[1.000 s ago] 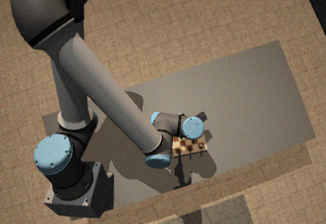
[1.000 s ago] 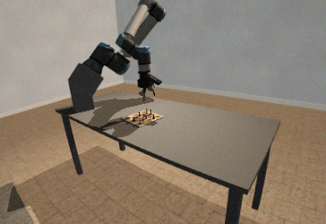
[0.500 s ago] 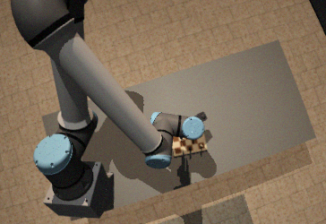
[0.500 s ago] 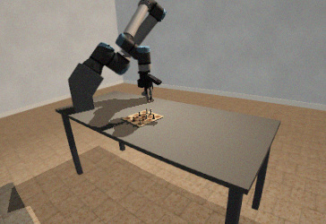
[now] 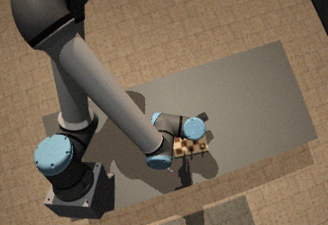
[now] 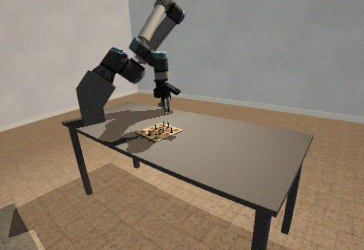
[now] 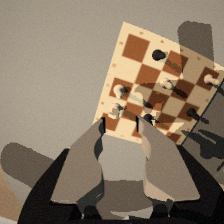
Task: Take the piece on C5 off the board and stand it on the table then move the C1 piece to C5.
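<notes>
The chequered board point(image 5: 186, 149) point(image 6: 141, 132) point(image 7: 129, 67) lies on the table point(image 5: 243, 82) point(image 6: 225, 151). My gripper point(image 6: 167, 112) point(image 7: 120, 117) is above the board with its jaws partly closed, a gap between the tips and nothing held. In the wrist view a white piece point(image 7: 116, 110) shows just beyond the gap, another white piece point(image 7: 119, 91) behind it, and a black piece point(image 7: 148, 119) beside the right fingertip. Further off are a black piece point(image 7: 158, 55), a white piece point(image 7: 166, 84), a white piece point(image 7: 210, 80) and a black piece point(image 7: 192, 113). The edge letters are too small to read.
In the top view the arm's wrist point(image 5: 195, 128) covers part of the board. The arm's shadows fall across the board and the table. The robot base point(image 5: 72, 199) point(image 6: 94, 96) stands at one end of the table.
</notes>
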You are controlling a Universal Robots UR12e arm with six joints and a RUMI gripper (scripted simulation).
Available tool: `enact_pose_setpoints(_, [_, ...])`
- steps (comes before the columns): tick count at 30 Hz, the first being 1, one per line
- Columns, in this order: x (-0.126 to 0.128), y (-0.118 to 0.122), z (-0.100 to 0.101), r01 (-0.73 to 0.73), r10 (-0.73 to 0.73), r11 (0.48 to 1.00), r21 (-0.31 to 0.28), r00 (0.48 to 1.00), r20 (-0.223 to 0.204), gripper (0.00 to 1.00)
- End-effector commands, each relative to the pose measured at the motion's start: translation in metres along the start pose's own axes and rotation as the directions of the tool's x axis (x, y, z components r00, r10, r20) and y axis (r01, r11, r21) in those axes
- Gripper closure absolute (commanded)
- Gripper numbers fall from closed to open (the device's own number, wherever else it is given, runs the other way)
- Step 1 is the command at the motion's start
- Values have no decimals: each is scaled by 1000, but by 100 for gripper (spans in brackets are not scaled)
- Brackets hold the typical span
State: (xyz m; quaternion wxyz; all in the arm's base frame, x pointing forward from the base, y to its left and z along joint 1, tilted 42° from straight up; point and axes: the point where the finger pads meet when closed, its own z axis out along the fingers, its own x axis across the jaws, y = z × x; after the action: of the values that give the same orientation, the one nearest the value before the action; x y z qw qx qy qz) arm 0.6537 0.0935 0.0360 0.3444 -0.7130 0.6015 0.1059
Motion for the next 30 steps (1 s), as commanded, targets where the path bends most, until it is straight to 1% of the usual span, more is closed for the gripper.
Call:
enact_pose_setpoints(1, [0,0,0,0,0,1000,1,1000,-1,78])
enact_pose_setpoints(18, [0,0,1,0,0,1000,1,1000,0,78])
enact_pose_setpoints(30, [0,0,12,1,-1,1000,1,1000,0,78])
